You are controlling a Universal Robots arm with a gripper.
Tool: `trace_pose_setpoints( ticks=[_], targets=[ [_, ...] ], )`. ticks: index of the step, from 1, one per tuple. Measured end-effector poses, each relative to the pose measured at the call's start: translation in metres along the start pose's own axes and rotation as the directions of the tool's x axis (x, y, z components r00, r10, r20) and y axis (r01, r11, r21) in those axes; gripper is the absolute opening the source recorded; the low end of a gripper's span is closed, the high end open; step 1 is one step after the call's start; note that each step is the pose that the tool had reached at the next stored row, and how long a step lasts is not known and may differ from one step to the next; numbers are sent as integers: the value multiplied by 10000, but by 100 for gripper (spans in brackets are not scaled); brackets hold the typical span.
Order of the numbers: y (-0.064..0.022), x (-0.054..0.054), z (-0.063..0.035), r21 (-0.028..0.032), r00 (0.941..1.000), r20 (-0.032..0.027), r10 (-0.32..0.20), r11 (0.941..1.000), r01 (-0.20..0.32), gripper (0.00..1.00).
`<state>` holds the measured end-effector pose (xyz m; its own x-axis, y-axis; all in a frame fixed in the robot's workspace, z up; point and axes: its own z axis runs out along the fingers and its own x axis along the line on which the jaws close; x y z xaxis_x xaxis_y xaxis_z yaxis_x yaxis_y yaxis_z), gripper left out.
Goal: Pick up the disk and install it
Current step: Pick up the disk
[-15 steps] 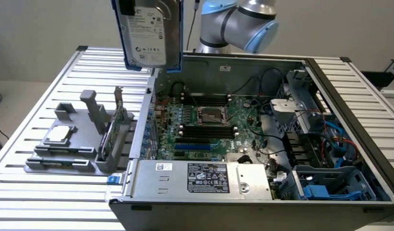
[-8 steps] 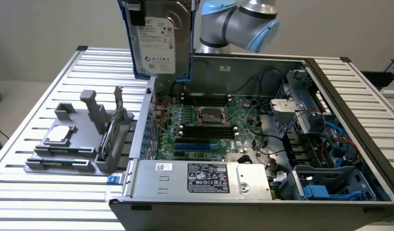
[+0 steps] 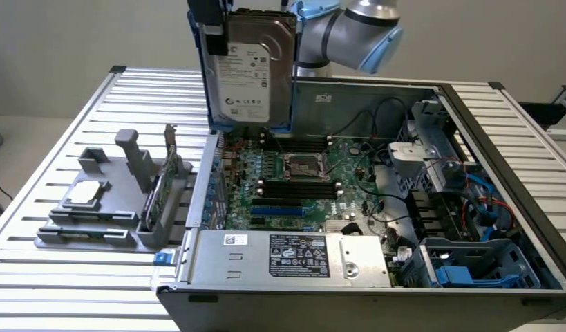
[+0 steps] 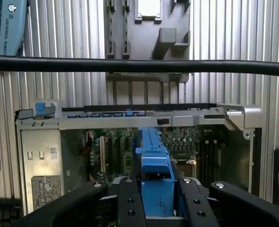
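Note:
The disk, a silver-grey hard drive with a white label in a blue carrier, hangs upright in the air above the rear left corner of the open computer case. My gripper is shut on its upper edge. In the wrist view the carrier's blue edge runs between my two black fingers, and my gripper looks down on the motherboard below.
The case lies open on a slatted metal table. Inside are the motherboard, a silver box with stickers at the front and a blue drive bay. A grey fixture holding a small square chip stands at the exterior view's left.

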<state>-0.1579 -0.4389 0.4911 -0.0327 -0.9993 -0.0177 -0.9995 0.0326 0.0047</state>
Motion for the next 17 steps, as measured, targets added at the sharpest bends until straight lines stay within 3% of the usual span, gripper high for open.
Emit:
trace_pose_setpoints(
  ticks=[8,17],
  targets=[
    [-275,179,93,29,10000,0,-1,10000,1,33],
    [-678,326,162,33,10000,-1,-1,10000,1,33]
  ],
)
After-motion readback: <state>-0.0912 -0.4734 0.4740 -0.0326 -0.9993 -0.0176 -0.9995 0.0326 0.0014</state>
